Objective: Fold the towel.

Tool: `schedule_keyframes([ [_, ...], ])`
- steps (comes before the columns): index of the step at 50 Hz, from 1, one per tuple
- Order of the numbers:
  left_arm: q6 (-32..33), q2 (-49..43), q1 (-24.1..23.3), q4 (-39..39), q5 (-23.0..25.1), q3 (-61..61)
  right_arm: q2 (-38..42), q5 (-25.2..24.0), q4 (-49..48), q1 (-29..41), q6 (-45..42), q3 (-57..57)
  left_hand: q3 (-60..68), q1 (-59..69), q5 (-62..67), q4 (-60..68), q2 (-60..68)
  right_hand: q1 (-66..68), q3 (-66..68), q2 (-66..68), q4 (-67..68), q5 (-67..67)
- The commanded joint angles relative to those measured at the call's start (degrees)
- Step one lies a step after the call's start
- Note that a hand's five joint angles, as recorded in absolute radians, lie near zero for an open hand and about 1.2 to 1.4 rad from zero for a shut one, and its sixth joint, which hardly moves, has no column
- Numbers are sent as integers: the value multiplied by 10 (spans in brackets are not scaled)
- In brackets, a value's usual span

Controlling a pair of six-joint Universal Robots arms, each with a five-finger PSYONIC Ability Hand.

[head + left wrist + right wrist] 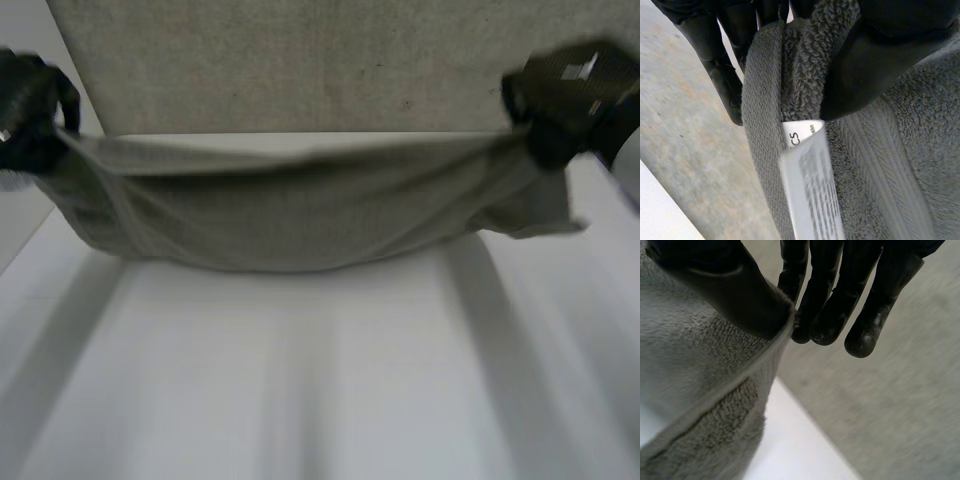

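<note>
Blur is softening both hands in the head view, and the left hand [30, 110], at the upper left of the frame, is being cut off by the frame's edge. One grey towel [300, 215] is hanging in a sagging band across the middle of the frame, stretched between the two hands above the white table [320, 400]. Its far part is hanging down below the held edge. The left hand is pinching one end of the raised edge, its thumb pressing bunched cloth against its fingers. One white label [810, 195] is sticking out of the hem just past the thumb's tip, its print too blurred to read. The right hand [570, 95], at the upper right, is gripping the other end, its thumb lying on one face of the hem and its fingers reaching behind it.
</note>
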Motion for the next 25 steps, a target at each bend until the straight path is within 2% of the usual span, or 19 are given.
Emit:
schedule_keyframes([
  [1, -97, -62, 0, -26, -4, 90, 56, 1, 93, -1, -5, -155, 38, 70, 56, 23, 33, 41, 39, 50, 36, 33],
  [3, -98, -98, -10, -29, -14, 109, 133, 6, 117, 9, -14, -204, 38, 70, 56, 23, 33, 41, 39, 50, 36, 33],
  [5, -97, -135, -21, -34, -34, 131, 165, 12, 128, 13, -25, -224, 38, 70, 56, 23, 33, 41, 39, 50, 36, 33],
  [6, -96, -178, -41, -44, -58, 157, 165, 12, 128, 14, -25, -224, 38, 70, 56, 23, 33, 41, 39, 50, 36, 33],
  [7, -96, -178, -41, -44, -58, 157, 196, 22, 135, 22, -41, -242, 38, 70, 56, 23, 33, 41, 39, 50, 36, 33],
  [9, -95, -277, -74, -70, -100, 234, 228, 38, 135, 36, -59, -259, 38, 70, 56, 23, 33, 41, 39, 50, 36, 33],
  [10, -95, -277, -74, -70, -101, 234, 262, 55, 134, 47, -72, -279, 38, 70, 56, 23, 33, 41, 39, 50, 36, 33],
  [11, -95, -323, -85, -88, -118, 278, 295, 73, 132, 60, -80, -307, 38, 70, 56, 23, 33, 41, 39, 50, 36, 33],
  [14, -91, -404, -104, -120, -146, 373, 325, 87, 124, 68, -81, -339, 38, 70, 56, 23, 33, 41, 39, 50, 36, 33],
  [15, -91, -404, -105, -120, -146, 374, 353, 95, 108, 72, -81, -372, 38, 70, 56, 23, 33, 41, 39, 50, 36, 33],
  [17, -82, -468, -125, -136, -176, 474, 380, 99, 87, 72, -83, -407, 38, 70, 56, 23, 33, 41, 39, 50, 36, 33],
  [18, -82, -468, -125, -136, -176, 475, 402, 100, 60, 72, -85, -442, 38, 70, 56, 23, 33, 41, 39, 50, 36, 33],
  [19, -80, -490, -137, -137, -196, 527, 423, 102, 30, 72, -87, -480, 38, 70, 56, 23, 33, 41, 39, 50, 36, 33],
  [20, -80, -507, -148, -136, -216, 581, 423, 102, 30, 72, -87, -480, 38, 70, 56, 23, 33, 41, 39, 50, 36, 33],
  [21, -80, -507, -148, -136, -217, 582, 437, 104, -2, 72, -88, -518, 38, 70, 56, 23, 33, 41, 39, 50, 36, 33],
  [23, -88, -526, -162, -134, -255, 686, 443, 102, -38, 72, -88, -549, 38, 70, 56, 23, 33, 41, 39, 50, 36, 33],
  [24, -88, -526, -162, -134, -255, 687, 443, 99, -79, 73, -88, -571, 38, 70, 56, 23, 33, 41, 39, 50, 36, 33],
  [25, -94, -527, -169, -126, -274, 726, 443, 99, -79, 73, -88, -571, 38, 70, 56, 23, 33, 41, 39, 50, 36, 33],
])
